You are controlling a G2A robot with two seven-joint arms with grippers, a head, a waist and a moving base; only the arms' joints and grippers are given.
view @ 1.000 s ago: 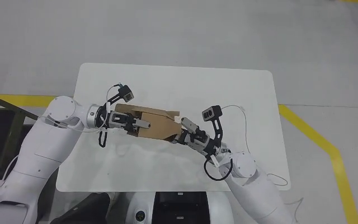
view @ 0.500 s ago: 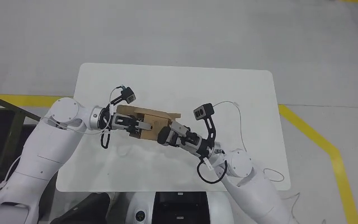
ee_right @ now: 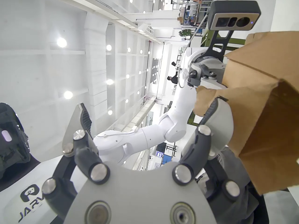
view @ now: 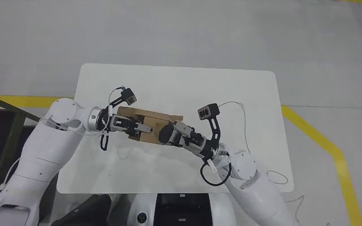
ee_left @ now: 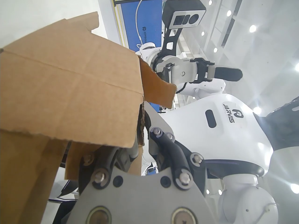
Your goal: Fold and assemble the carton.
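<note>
Carton, between the grippers: one end pinched in left gripper; right gripper, jaws spread, has pushed in against its opposite end since a second ago, so that fold looks under way

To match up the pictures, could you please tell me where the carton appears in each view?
Top view: carton near the table's middle.
Left wrist view: carton close up, clamped in the left gripper.
Right wrist view: carton beside the open right gripper.
Shared landmark: left arm's camera, beside the carton in top and right wrist views.
</note>
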